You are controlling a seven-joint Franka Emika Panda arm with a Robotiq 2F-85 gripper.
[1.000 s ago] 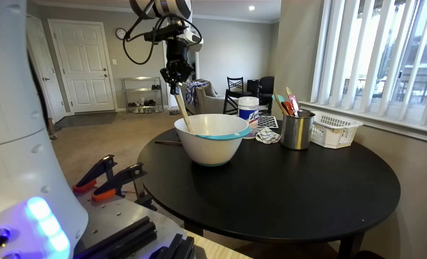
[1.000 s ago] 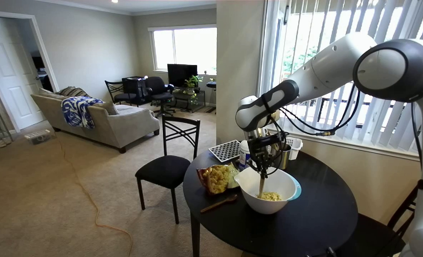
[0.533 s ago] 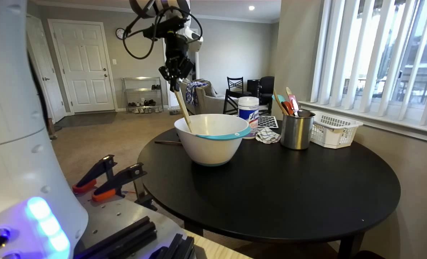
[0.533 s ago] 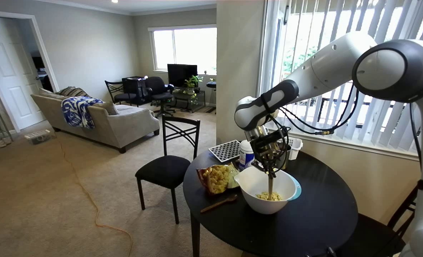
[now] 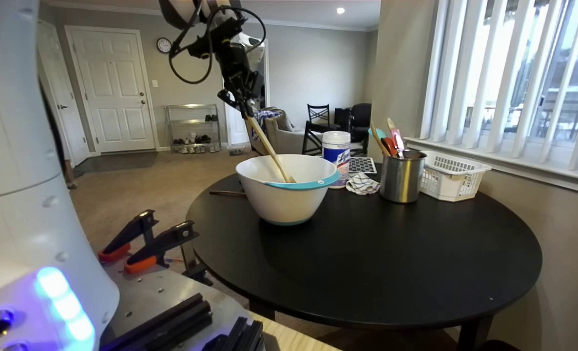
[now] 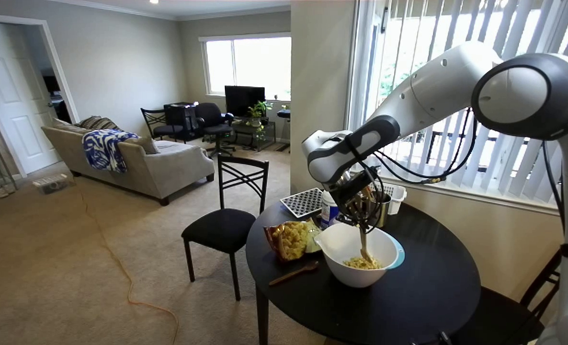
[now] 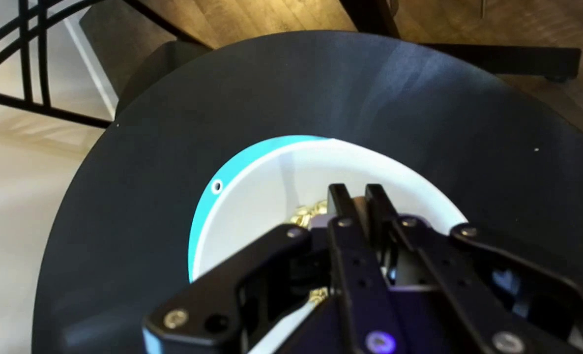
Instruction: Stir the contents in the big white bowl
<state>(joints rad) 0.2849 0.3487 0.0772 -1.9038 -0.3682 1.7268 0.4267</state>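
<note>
The big white bowl (image 5: 289,202) with its teal rim stands on the black table; it also shows in an exterior view (image 6: 348,276) and in the wrist view (image 7: 245,160). Pale yellow contents (image 6: 358,262) lie at its bottom, partly visible in the wrist view (image 7: 307,212). My gripper (image 5: 246,114) is above the bowl, shut on the handle of a wooden utensil (image 5: 270,148). The utensil slants down into the bowl, its lower end at the contents (image 6: 364,247). In the wrist view the fingers (image 7: 356,191) pinch the handle end (image 7: 360,206) and hide part of the bowl.
An open bag of yellow food (image 6: 293,239) and a wooden spoon (image 6: 293,274) lie beside the bowl. A wipes canister (image 5: 337,153), a cloth (image 5: 362,184), a metal cup of utensils (image 5: 401,178) and a white basket (image 5: 457,178) stand behind it on the round table (image 5: 391,258).
The gripper has tilted, and the utensil's lower end has swung across the bowl, rightward in both exterior views. The yellow contents have shifted slightly. The bowl has not moved.
</note>
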